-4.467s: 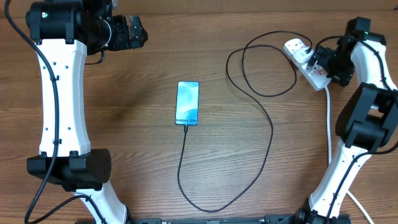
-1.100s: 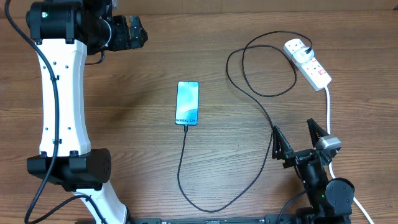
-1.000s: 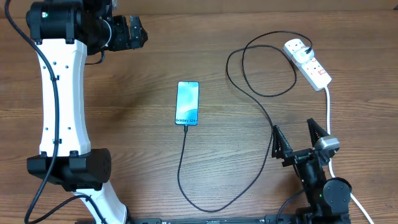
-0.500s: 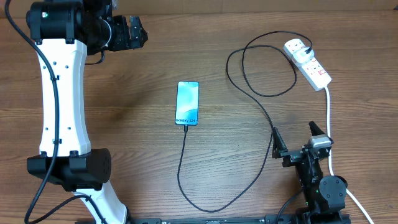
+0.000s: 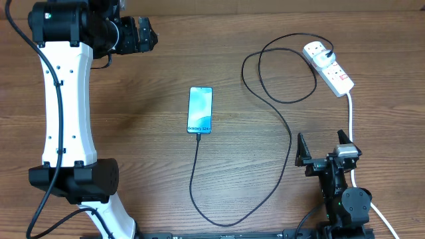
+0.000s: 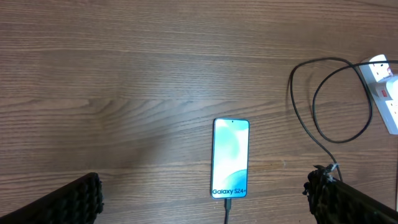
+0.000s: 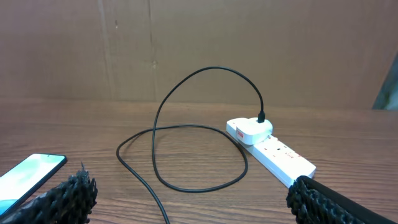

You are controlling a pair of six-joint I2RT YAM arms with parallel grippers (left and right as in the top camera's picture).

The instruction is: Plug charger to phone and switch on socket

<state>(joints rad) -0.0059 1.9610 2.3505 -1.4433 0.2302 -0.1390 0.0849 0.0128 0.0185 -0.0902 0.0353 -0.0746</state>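
my right pincer (image 5: 321, 142) stands wide open with nothing between its fingers (image 7: 69, 198), poised over the table (image 5: 133, 133) close to the near edge, toward the near right corner. its tips point toward the far edge. the thick white lead (image 5: 350, 116) runs just beside it on the right, and a bend of the charger (image 5: 290, 139) passes just to its left; i touch neither.

my left pincer (image 5: 142, 34) is also fully spread and holds nothing, up by the far left corner, well apart from everything on the wood. its fingers (image 6: 68, 202) frame my view from that wrist, and the phone shows between them.

the phone (image 5: 200, 109) lies flat about the middle of the table, screen up and lit blue-teal, its long sides running near to far. the charger's thin black cable meets the phone's near short edge, drops toward the near edge in a wide curve, climbs back on the right and makes a loop before reaching the white plug (image 5: 317, 50). that plug sits in the far outlet of the socket (image 5: 330, 66), which lies slanted by the far right corner with red marks on top. i cannot tell how its switches are set.
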